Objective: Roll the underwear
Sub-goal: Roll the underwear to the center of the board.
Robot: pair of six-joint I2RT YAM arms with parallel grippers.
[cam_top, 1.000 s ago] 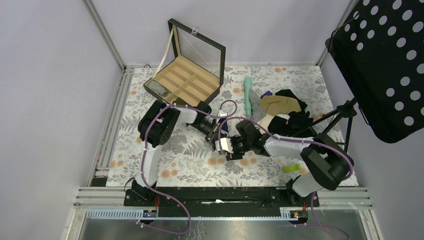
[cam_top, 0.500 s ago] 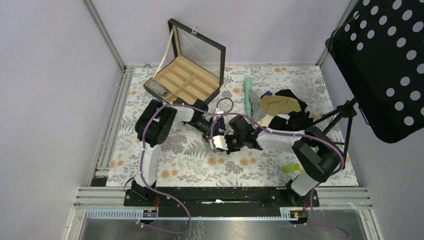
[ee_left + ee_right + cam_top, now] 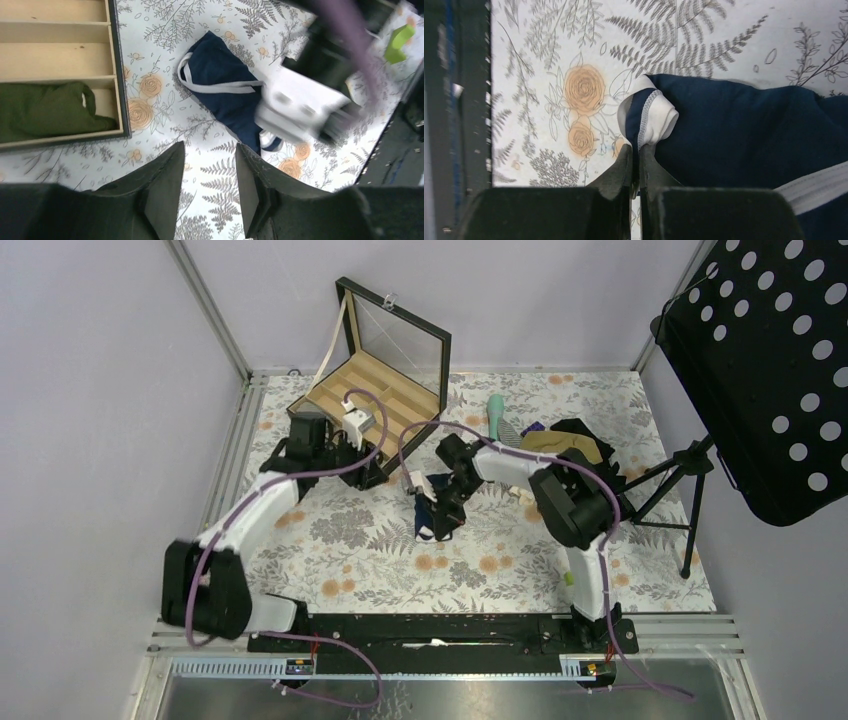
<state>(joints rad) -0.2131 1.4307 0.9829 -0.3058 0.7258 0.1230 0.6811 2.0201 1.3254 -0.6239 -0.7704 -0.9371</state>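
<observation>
Right wrist view first: the underwear (image 3: 744,135) lies on the floral-covered bench (image 3: 549,40) as a dark navy bundle, with one white-edged corner poking out toward the lens. The right end effector (image 3: 636,152) is pinched tight on that corner, fingers together with only the fabric edge between them.

Over to the left wrist view, and the garment shows as a compact oblong with its pale waistband strip running across it and looping at one end. To my eye that is a fold, not a firm roll. The left end effector (image 3: 207,155) hovers over bare bench just short of the bundle, its fingers parted a moderate way with nothing between them.

Just beside the bundle sits the divided wooden box (image 3: 60,50), with an olive-green garment (image 3: 45,110) lying in one compartment. From the top view, the underwear is near the middle of the bench, between that box and the pile of other clothes (image 3: 570,455), which lies well apart on the right.

So, progress: I judge the piece gathered and narrowed, with one corner in hand. The rolling proper looks unfinished. The cloth has yet to be turned over on itself along its length and left as a snug cylinder.
</observation>
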